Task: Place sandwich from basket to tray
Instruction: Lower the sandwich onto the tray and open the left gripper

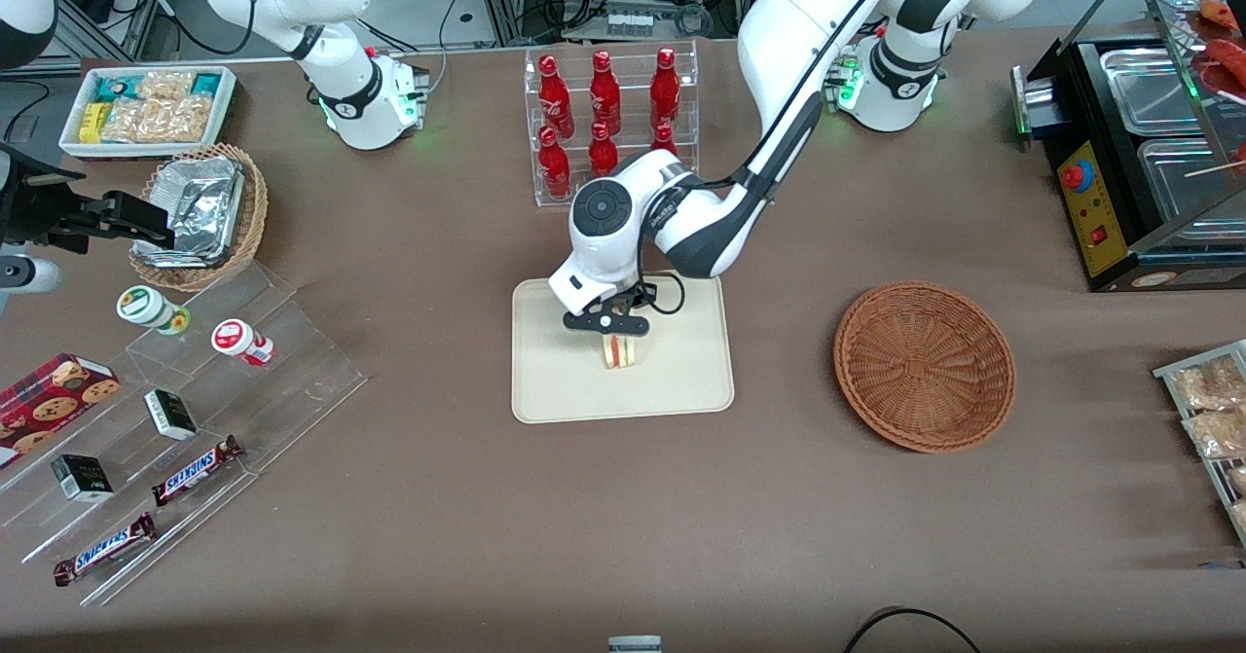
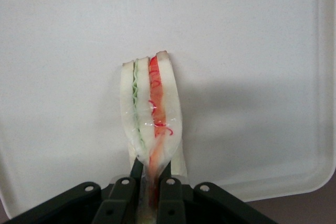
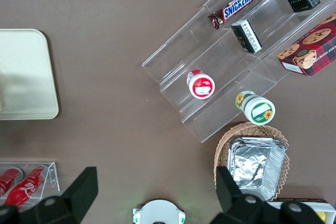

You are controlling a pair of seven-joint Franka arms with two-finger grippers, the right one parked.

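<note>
The fingers (image 2: pixel 170 195) of the left arm's gripper (image 1: pixel 611 334) are pinched together on the narrow end of the sandwich (image 2: pixel 152 111), which stands on edge between them; in the left wrist view the two dark pads press the clear wrap from both sides, with the pale bread slices and the green and red filling layers fanning out away from the gripper (image 2: pixel 150 192); the sandwich (image 1: pixel 620 350) sits over the middle of the tray (image 1: pixel 555 380), and whether its lower edge touches the tray surface or hangs just above cannot be told; the cream tray (image 2: pixel 273 35) fills most of the wrist view, its low rim and a rounded corner showing against the brown table (image 1: pixel 409 497); the basket (image 1: pixel 925 365), reddish-brown wicker, lies well apart from the tray toward the working arm's end of the table and holds nothing; an acrylic rack of red bottles (image 1: pixel 608 108) stands farther from the front camera than the tray; toward the parked arm's end, a lighter wicker basket with crumpled foil (image 1: pixel 200 213) and a clear stepped stand with Snickers bars (image 1: pixel 195 468) are seen.
</note>
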